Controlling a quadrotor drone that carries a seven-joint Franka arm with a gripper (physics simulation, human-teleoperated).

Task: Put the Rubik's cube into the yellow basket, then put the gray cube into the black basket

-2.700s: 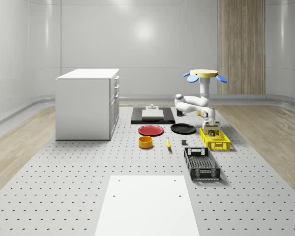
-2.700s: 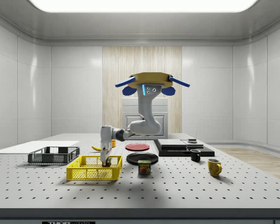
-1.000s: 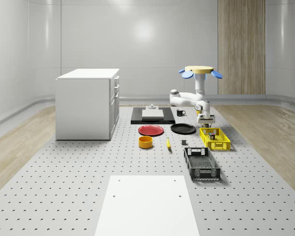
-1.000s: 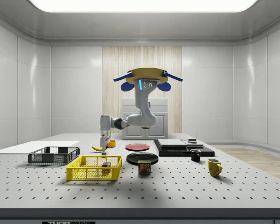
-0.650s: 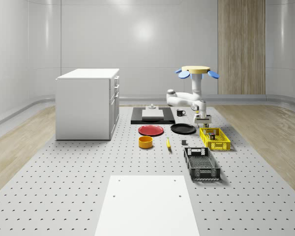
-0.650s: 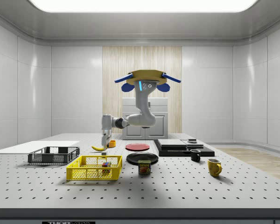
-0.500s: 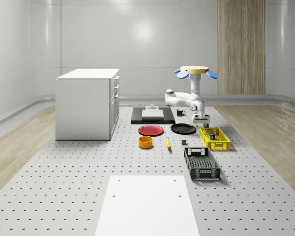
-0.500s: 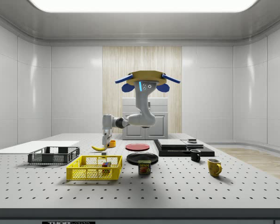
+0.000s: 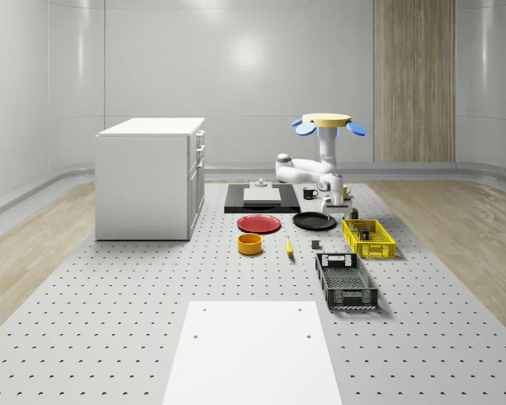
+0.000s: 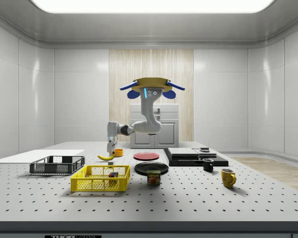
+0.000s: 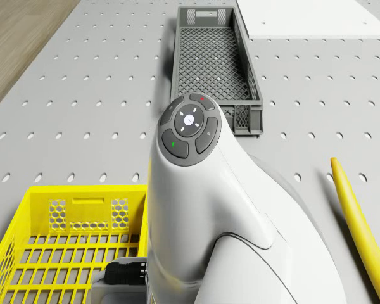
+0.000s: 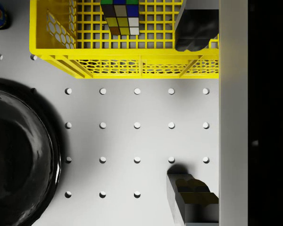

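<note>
In the whole-scene view the drone [image 9: 326, 123] hovers over the worktop [image 9: 110, 321], its pincer [image 9: 331, 202] hanging by the black plate [image 9: 314, 221]. The gray cube [image 9: 316, 245] lies nearer the camera, just beside the black basket [image 9: 346, 281]. In the wrist view the pincer is spread and empty, and the Rubik's cube [image 12: 120, 16] sits inside the yellow basket [image 12: 132, 66].

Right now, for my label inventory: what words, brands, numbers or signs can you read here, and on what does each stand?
"SPAM": probably, in small yellow letters on the can beside the yellow basket, side view.
Plate on the table's front edge: lettering cut off, unreadable.
Arm's button pad: tiny symbols, no words.
Rubik's cube: no text.
</note>
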